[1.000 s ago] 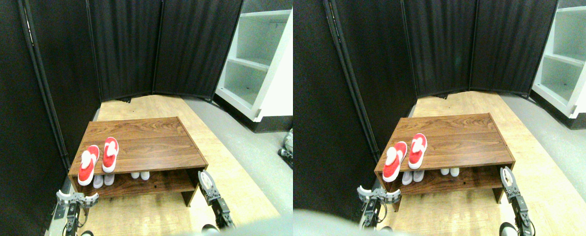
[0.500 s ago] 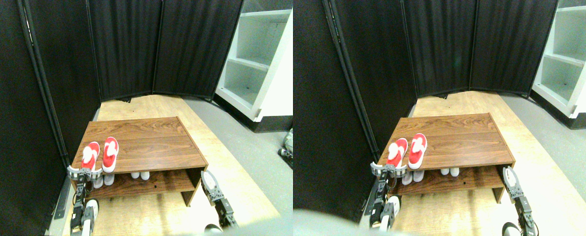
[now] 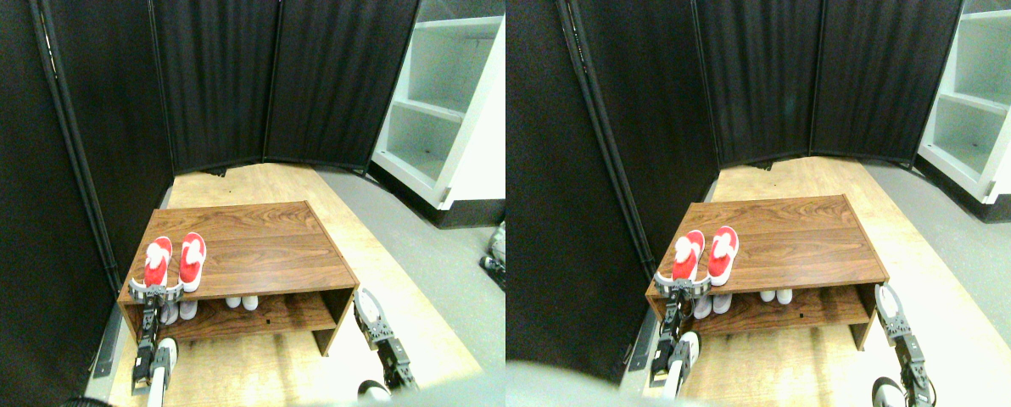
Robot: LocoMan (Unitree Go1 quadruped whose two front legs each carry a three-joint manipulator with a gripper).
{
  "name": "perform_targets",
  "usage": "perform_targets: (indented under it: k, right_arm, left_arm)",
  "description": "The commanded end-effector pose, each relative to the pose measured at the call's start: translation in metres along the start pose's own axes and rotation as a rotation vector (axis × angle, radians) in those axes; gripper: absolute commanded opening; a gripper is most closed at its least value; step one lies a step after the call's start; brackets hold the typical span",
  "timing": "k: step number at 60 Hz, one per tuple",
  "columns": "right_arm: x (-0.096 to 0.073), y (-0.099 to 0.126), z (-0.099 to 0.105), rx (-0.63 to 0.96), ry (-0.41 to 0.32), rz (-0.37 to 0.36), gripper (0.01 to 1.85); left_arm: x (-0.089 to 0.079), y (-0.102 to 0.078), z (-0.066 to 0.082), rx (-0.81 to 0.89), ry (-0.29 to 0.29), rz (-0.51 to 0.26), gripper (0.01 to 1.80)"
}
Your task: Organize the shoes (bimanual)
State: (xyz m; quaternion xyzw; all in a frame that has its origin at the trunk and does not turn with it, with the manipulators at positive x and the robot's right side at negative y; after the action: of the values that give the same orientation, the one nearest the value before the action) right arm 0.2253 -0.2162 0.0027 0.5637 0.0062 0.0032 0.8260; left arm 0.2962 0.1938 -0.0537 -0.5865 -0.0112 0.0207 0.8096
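Dark curtains back the wooden table (image 3: 251, 254), where the left tool (image 3: 156, 293), seemingly spread wide, meets the heel of the left red shoe (image 3: 157, 261) at six o'clock: push gently, straight toward twelve.

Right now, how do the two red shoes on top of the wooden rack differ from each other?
The left red low sneaker has the left claw at its heel; the right red low sneaker has the same claw near it. The left one's heel lies at the brown wooden rack's front edge; the right one's lies just inside it. Both lie side by side, toes pointing away.
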Motion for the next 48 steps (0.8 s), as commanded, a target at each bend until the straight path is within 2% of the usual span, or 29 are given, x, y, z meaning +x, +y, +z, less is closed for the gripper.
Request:
perform_targets:
  k: [1,5,8,15,19,21,24,28,35,37,39,40,42,46,48]
  right_arm:
    - [0.003,0.002,0.001,-0.011,0.002,0.035,0.01]
    - [0.004,0.001,0.002,-0.014,-0.002,0.033,0.01]
    - [0.005,0.001,0.002,-0.014,-0.003,0.030,0.01]
    - [0.009,-0.002,0.001,-0.003,-0.002,0.024,0.01]
    - [0.011,-0.001,0.000,0.005,0.000,0.019,0.01]
    - [0.011,-0.001,0.000,0.011,-0.001,0.017,0.01]
    - [0.012,0.000,-0.001,0.028,-0.002,0.011,0.01]
    - [0.014,0.000,-0.001,0.025,-0.003,0.017,0.01]
    - [0.014,-0.001,-0.001,0.026,-0.005,0.007,0.01]
    - [0.014,-0.001,0.000,0.025,-0.006,0.010,0.01]
    - [0.014,-0.002,0.000,0.028,-0.005,0.007,0.01]
    - [0.014,-0.002,0.000,0.028,-0.005,0.007,0.01]
    - [0.014,-0.002,0.000,0.034,-0.003,0.008,0.01]
    - [0.013,-0.003,0.000,0.044,-0.002,0.005,0.01]
    - [0.013,-0.003,-0.001,0.044,-0.002,0.004,0.01]
  left_arm:
    - [-0.018,-0.015,0.002,0.037,0.011,-0.059,1.44]
    - [-0.036,-0.025,0.005,0.026,0.012,-0.080,1.44]
    - [-0.044,-0.030,0.006,0.004,0.007,-0.088,1.45]
    - [-0.068,-0.049,0.014,0.035,0.023,-0.136,1.34]
    - [-0.073,-0.051,0.022,0.057,0.031,-0.147,1.35]
    - [-0.076,-0.053,0.026,0.091,0.039,-0.152,1.29]
    - [-0.080,-0.054,0.034,0.092,0.019,-0.140,1.19]
    - [-0.084,-0.054,0.043,0.079,-0.020,-0.128,1.16]
    - [-0.084,-0.042,0.073,0.122,-0.025,-0.141,0.74]
    - [-0.082,-0.037,0.085,0.151,-0.057,-0.158,0.40]
    - [-0.080,-0.035,0.093,0.198,-0.077,-0.167,0.14]
    - [-0.080,-0.035,0.093,0.198,-0.077,-0.167,0.14]
    - [-0.077,-0.034,0.099,0.228,-0.115,-0.151,0.01]
    - [-0.067,-0.032,0.111,0.289,-0.182,-0.148,0.01]
    - [-0.066,-0.032,0.112,0.301,-0.189,-0.146,0.01]
